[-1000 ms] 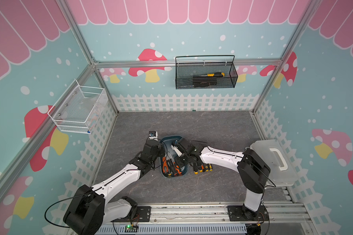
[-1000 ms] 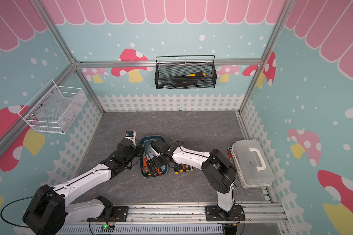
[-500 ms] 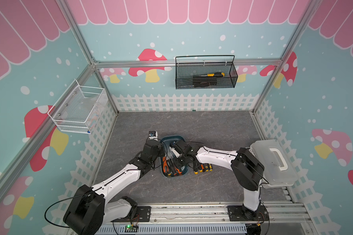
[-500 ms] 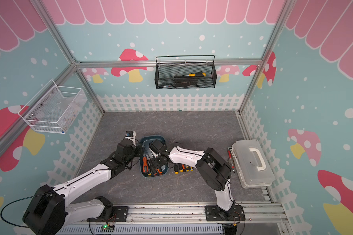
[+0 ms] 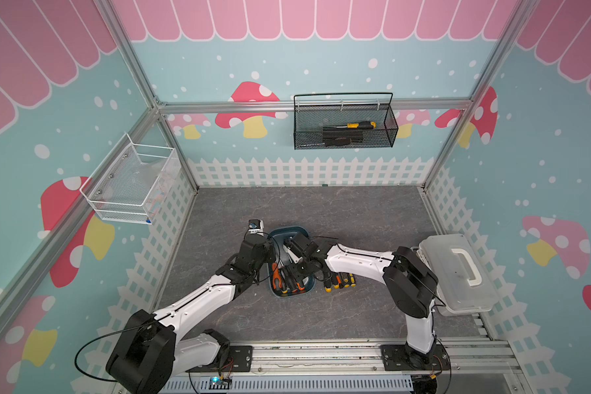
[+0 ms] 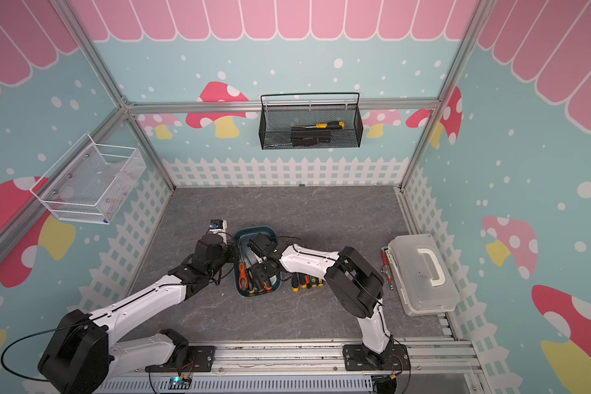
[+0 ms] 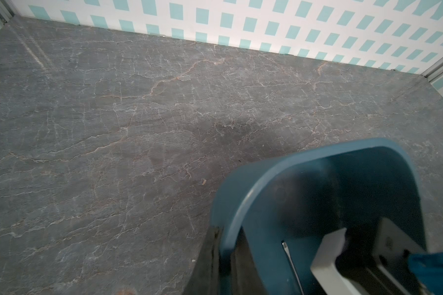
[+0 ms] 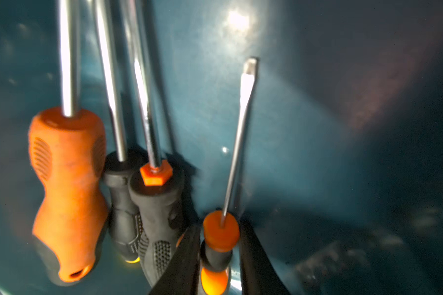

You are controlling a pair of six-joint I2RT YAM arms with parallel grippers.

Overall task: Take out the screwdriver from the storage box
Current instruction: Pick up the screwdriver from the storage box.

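while the left gripper (image 7: 225,237) is clamped on the wall of the storage box (image 5: 287,230), the right gripper (image 8: 218,228) pinches the handle of the screwdriver (image 8: 216,258), inside the box beside three other screwdrivers (image 8: 67,178); the box sits on the table (image 5: 321,218), nearer its front edge.

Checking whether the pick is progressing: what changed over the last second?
The right arm's elbow swung in toward the storage box, shifting the right gripper slightly across it. Its jaws narrowed around the slim orange-and-black screwdriver, though a firm grip can't be confirmed. Unchanged: the left gripper, clamped on the box wall, and the box itself.
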